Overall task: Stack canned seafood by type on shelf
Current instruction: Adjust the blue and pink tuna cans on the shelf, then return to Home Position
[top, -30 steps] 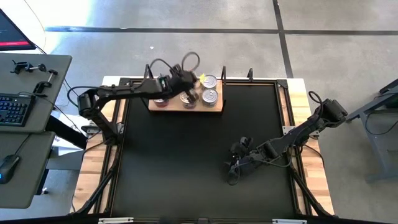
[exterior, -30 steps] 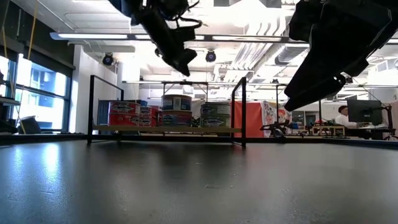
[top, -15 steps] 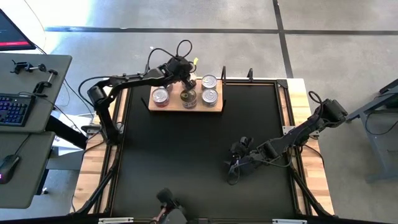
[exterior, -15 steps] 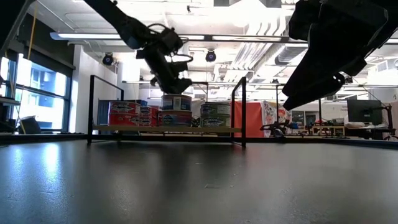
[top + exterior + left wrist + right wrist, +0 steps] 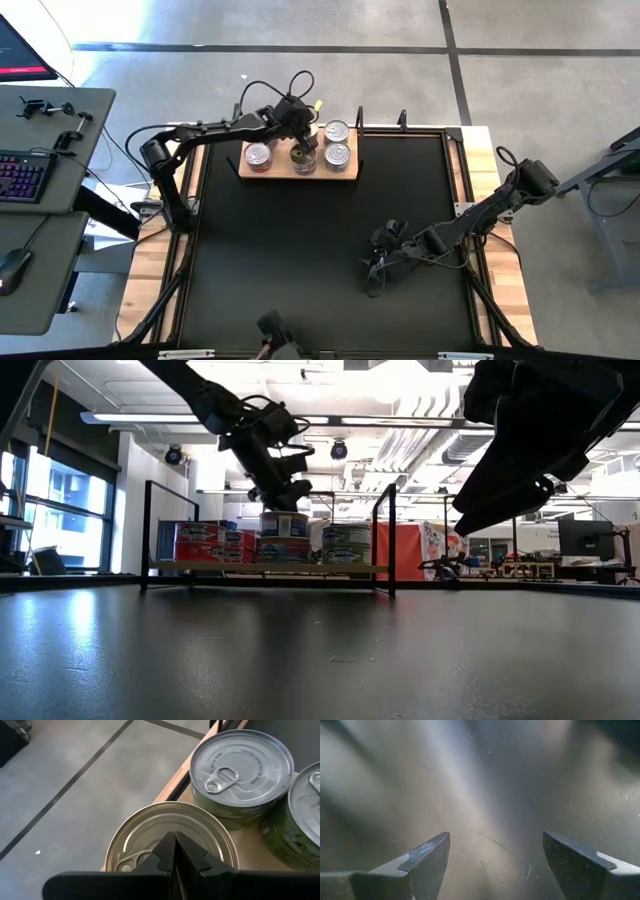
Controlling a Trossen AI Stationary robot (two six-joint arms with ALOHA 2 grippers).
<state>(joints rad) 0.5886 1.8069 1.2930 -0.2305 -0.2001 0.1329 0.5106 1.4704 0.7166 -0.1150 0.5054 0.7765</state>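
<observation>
The shelf, a light-brown board [image 5: 298, 170], lies at the table's far edge and carries the flat tins. In the high view I see a silver-topped tin [image 5: 258, 153], a darker-topped tin [image 5: 303, 155] and two silver-topped tins [image 5: 337, 131] [image 5: 338, 153]. My left gripper [image 5: 300, 122] [image 5: 175, 851] is shut, with its fingers over a gold-topped tin [image 5: 145, 832] in the middle of the board's near row. Green-sided silver tins [image 5: 242, 765] stand beside it. In the low view the gripper [image 5: 290, 500] stands just over the middle stack [image 5: 283, 535]. My right gripper [image 5: 383, 263] [image 5: 495, 857] is open above the black table. My left gripper's shut fingers [image 5: 172, 845] come from above over the gold-topped tin's lid [image 5: 200, 825], near its pull tab [image 5: 132, 862]. Their own tips hide the spot, so I cannot tell whether they touch the lid.
Black metal posts [image 5: 392, 530] and a frame stand around the shelf. Red-sided tins [image 5: 200, 542] and green-sided tins [image 5: 347, 545] flank the middle stack. A desk with a keyboard [image 5: 22, 175] stands left of the table. A dark object [image 5: 272, 325] shows at the near edge.
My left gripper has come down from high above the shelf to just over the middle stack and has shifted slightly toward the table's far edge. The silver-topped tin at the shelf's left end, covered by the arm before, now shows. The right arm has kept still.
</observation>
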